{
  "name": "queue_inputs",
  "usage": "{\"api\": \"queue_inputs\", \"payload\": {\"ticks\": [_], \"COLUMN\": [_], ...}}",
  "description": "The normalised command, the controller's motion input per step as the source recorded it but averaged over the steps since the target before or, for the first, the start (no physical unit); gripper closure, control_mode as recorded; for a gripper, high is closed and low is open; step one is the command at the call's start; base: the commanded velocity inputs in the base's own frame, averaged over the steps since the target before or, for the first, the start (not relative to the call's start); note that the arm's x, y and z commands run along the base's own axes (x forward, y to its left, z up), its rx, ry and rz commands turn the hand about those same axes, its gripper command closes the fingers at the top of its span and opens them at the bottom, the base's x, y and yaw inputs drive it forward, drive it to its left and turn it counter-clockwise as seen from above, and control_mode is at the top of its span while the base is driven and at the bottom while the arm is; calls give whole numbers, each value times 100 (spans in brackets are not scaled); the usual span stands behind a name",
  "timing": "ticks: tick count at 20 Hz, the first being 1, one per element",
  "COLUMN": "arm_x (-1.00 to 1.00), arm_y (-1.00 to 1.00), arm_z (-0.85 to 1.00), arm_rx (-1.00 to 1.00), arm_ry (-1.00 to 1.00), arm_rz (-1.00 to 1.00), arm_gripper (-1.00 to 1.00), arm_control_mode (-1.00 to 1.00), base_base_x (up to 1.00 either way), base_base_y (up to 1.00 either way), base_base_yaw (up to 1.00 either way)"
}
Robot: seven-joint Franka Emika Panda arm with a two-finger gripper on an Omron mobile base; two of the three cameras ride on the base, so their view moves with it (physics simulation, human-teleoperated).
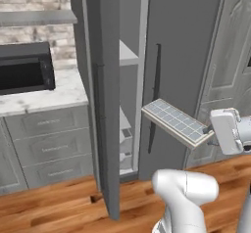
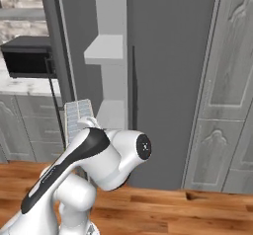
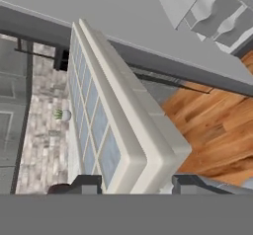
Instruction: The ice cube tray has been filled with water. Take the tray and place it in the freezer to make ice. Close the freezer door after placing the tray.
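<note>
You've got the gripper (image 3: 132, 185) clamped across one short end of the ice cube tray (image 1: 175, 121), one finger on the cell side, one on the underside. Gripping by the end keeps the tray's length free to lead into the freezer (image 1: 128, 80) ahead of the hand, my read.

Tray location: in the air, held out from the hand toward the gap beside the freezer door (image 1: 105, 95), in front of the closed right-hand door (image 1: 184, 46), not yet inside. In the left base view it sits close to level, cells up, which makes sense with the water (image 1: 179, 121) in them; the hand view is rolled, so don't trust its tilt.

The freezer door stands swung wide, edge toward the base, leaving the shelves (image 2: 106, 49) exposed for the placement.

Counts:
- 1 tray, cells in a grid, two across; can't count the full length.
- 2 doors: left open, right closed, one bar handle (image 1: 155, 95) visible on the right one.
- At least 2 shelves inside, plus lower bins I can't count.
- 1 microwave (image 1: 25, 68) on the counter (image 1: 44, 99), left.

Door closing not yet started.
</note>
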Motion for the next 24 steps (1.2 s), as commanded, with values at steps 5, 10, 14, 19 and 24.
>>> {"api": "queue_inputs", "payload": {"ticks": [5, 10, 14, 19, 24], "arm_x": [0, 0, 0, 0, 0], "arm_y": [0, 0, 0, 0, 0], "arm_z": [0, 0, 0, 0, 0], "arm_rx": [0, 0, 0, 0, 0], "arm_ry": [0, 0, 0, 0, 0], "arm_rz": [0, 0, 0, 0, 0], "arm_gripper": [100, 100, 100, 100, 100], "arm_control_mode": [100, 100, 100, 100, 100], "base_base_x": [59, 46, 40, 37, 38], "base_base_y": [-4, -15, -17, -28, -43], "base_base_yaw": [1, 6, 10, 12, 17]}}
